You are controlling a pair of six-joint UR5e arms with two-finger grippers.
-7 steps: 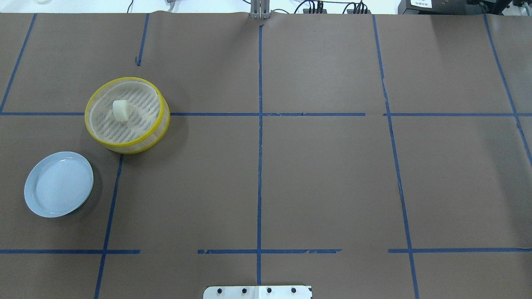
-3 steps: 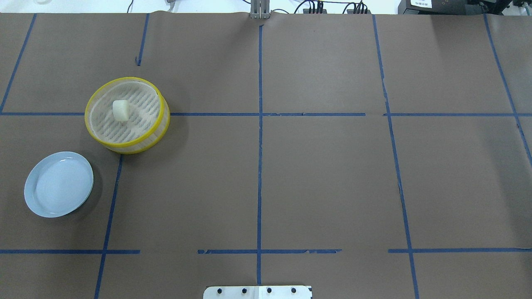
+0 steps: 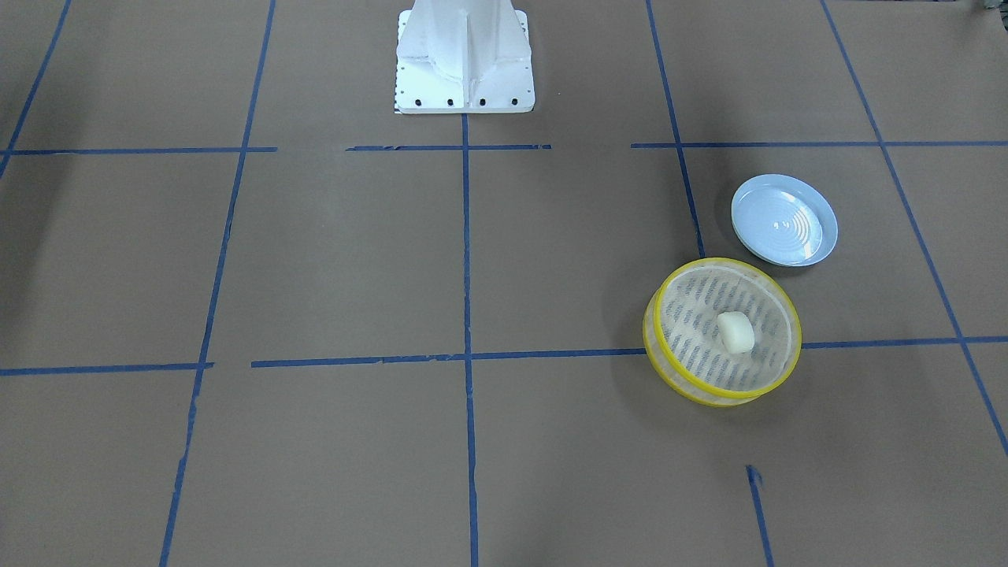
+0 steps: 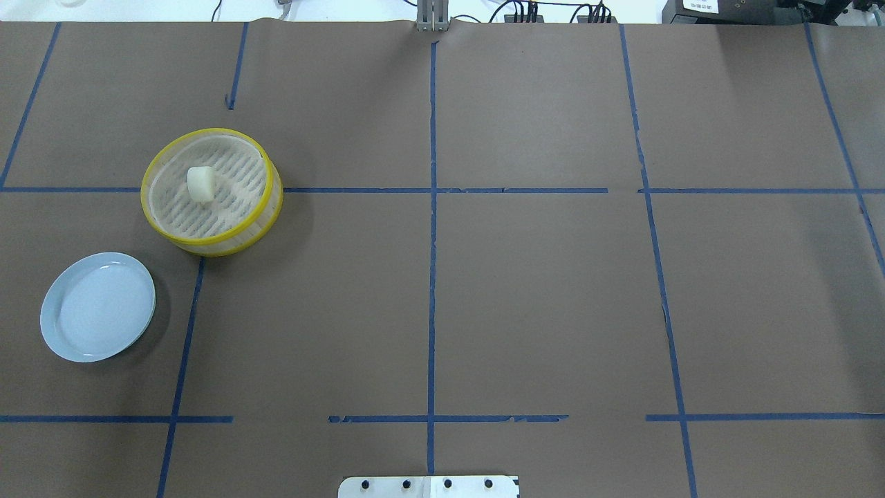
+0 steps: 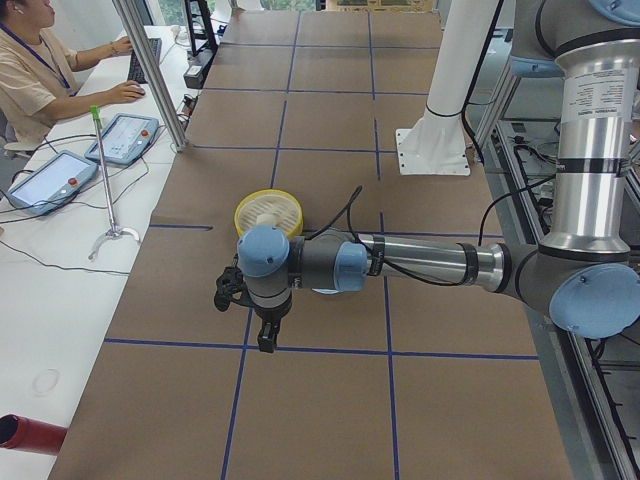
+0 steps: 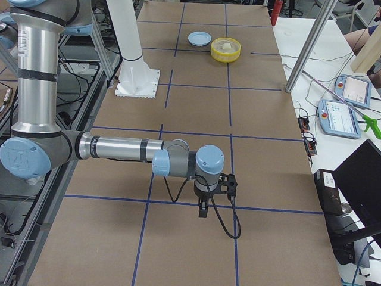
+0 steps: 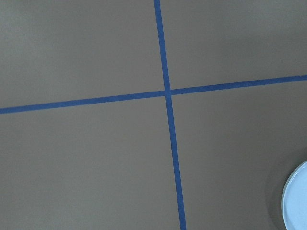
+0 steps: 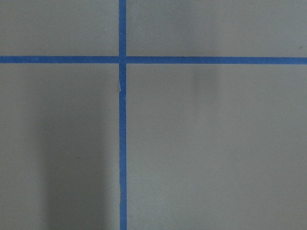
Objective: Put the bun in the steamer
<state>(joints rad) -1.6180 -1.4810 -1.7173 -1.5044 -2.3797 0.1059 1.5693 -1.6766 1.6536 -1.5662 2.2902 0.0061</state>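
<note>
The cream-white bun (image 4: 200, 184) lies on the slotted floor of the yellow-rimmed steamer (image 4: 211, 243) at the table's left. Both also show in the front-facing view, bun (image 3: 735, 331) inside steamer (image 3: 709, 390). My left gripper (image 5: 262, 340) hangs over the table short of the steamer (image 5: 268, 212), apart from it. My right gripper (image 6: 202, 211) hangs over the table's other end, far from the steamer (image 6: 225, 53). Both grippers show only in the side views, so I cannot tell whether they are open or shut.
A pale blue plate (image 4: 97, 306) lies near the steamer, nothing on it; its edge shows in the left wrist view (image 7: 297, 201). The robot's white base (image 3: 465, 55) stands at the table's middle edge. Blue tape lines cross the brown table cover. An operator (image 5: 40, 70) sits at a side desk.
</note>
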